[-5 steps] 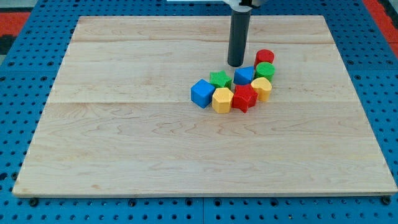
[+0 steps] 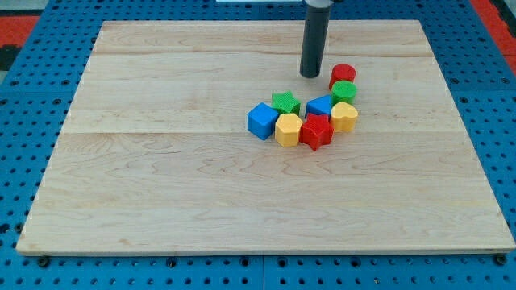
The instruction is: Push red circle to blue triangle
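Tip left of red circle, no writing

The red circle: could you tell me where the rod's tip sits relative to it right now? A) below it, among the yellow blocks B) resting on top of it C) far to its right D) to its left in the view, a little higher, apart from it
D: my tip stands just to the view's left of the red circle, with bare wood between them, above the blue triangle.

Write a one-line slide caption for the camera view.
My tip stands just left of the red circle, above the blue triangle in the block cluster.
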Controlling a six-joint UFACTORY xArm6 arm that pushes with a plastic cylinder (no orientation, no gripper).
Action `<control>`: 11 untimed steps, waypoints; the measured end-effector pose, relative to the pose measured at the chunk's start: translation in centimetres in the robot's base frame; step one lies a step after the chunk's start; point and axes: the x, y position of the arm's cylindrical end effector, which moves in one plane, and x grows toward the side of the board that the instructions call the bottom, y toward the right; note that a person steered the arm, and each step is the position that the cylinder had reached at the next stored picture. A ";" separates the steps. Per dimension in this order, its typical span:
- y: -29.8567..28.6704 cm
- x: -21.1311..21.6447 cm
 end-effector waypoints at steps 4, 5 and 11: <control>8.9 0.4; 3.3 0.9; -1.7 3.8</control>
